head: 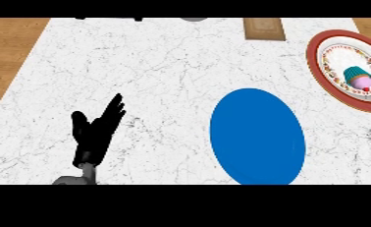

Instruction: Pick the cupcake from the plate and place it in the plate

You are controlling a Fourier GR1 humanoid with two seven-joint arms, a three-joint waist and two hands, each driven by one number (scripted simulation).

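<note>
- Wood floor [18, 49]: seen along the far left of the white marbled counter [145, 73], and again as a sliver at the upper right corner
- Left hand [98, 127]: low at the left, over the counter, fingers straight and spread, pointing up and to the right; it holds nothing; its grey forearm is mostly cut off by the lower edge
- Dark shapes at the counter's top edge, cut off there; what they are cannot be told
- Blue plate [257, 137]: right of centre, bare, its lower rim cut by the lower edge
- Wooden board [263, 28]: top edge, right of centre, upper part cut off
- Red-rimmed plate [319, 56]: far right, partly out of view
- Cupcake [357, 77]: on the red-rimmed plate, lying tilted, teal wrapper, pink top
- Right hand: not visible
</note>
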